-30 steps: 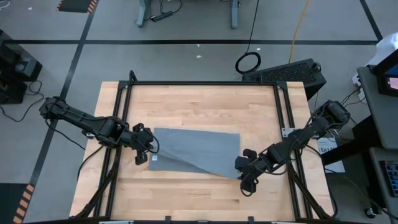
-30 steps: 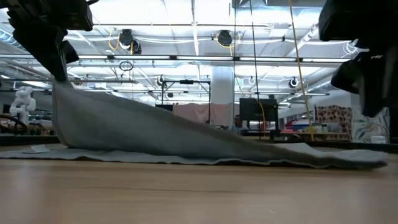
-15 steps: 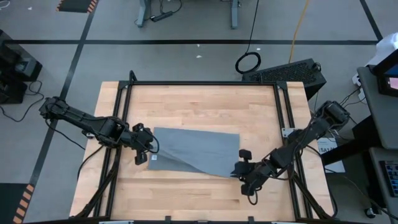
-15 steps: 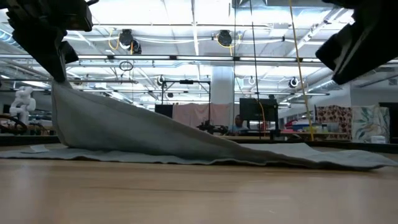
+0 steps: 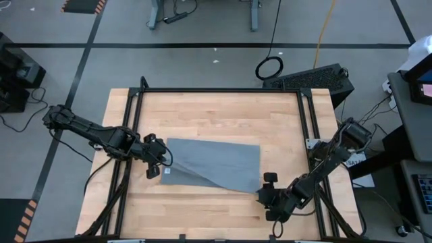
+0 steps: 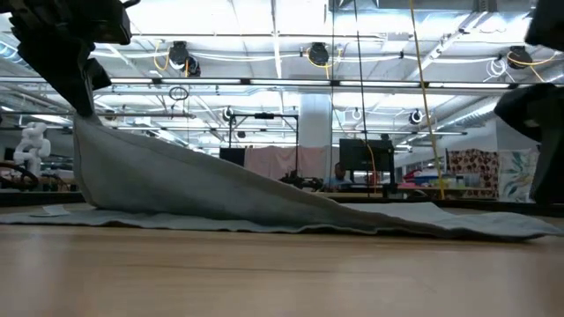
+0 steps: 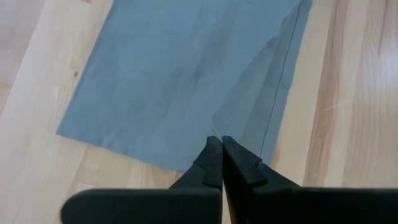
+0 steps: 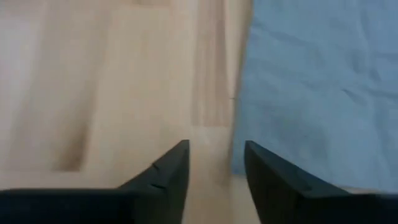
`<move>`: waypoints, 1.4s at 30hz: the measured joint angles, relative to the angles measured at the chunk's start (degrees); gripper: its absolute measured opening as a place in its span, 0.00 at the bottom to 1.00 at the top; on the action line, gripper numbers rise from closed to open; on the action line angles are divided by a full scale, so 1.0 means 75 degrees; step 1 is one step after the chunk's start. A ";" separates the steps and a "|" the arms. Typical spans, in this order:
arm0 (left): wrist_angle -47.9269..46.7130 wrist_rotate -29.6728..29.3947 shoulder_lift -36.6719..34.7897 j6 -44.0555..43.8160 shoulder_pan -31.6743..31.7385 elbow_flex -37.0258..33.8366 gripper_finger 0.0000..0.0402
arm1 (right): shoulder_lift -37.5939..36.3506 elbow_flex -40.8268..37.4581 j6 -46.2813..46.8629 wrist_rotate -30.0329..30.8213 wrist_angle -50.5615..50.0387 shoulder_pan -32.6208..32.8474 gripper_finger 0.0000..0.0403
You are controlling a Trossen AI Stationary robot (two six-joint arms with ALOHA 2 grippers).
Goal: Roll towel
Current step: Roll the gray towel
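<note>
The left gripper (image 5: 164, 159) is clenched on the grey towel (image 5: 216, 164), its two dark fingers (image 7: 219, 163) pressed together with a fold of cloth pinched between their tips. It sits at the towel's left edge, near the small white tag (image 5: 167, 171) that lies flat on the towel just inside that edge. In the low view this gripper (image 6: 85, 107) holds the pinched part raised off the table, and the towel (image 6: 220, 189) slopes down from it in a long ramp until it lies flat along the tabletop.

The right gripper (image 5: 268, 190) is released, its fingers (image 8: 165, 174) standing apart with bare wood showing in the gap. It holds nothing. It is at the towel's near right corner, just off the cloth; in the right wrist view the towel's edge (image 8: 311, 81) lies beside one finger without being between the two.

The towel lies roughly in the middle of the wooden tabletop (image 5: 216, 115), far smaller than it, with most of its far side and right side flat on the wood. A diagonal crease runs from the left gripper toward the near right corner. From each gripper its dark arm reaches back past the towel to the table's outer side
</note>
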 joint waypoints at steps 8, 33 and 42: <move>0.0015 -0.0029 0.0000 0.0000 0.0001 0.0000 0.00 | 0.0603 0.0026 0.0056 0.0378 -0.0211 0.0045 0.42; 0.0249 -0.0399 -0.0053 0.0005 0.0001 0.0000 0.00 | -0.0615 -0.0017 0.0529 -0.0282 -0.1425 -0.0084 0.01; 0.0656 -0.0982 -0.0430 0.0613 0.0004 0.0000 0.00 | -0.1488 -0.0006 0.0373 -0.0197 -0.2357 -0.0546 0.01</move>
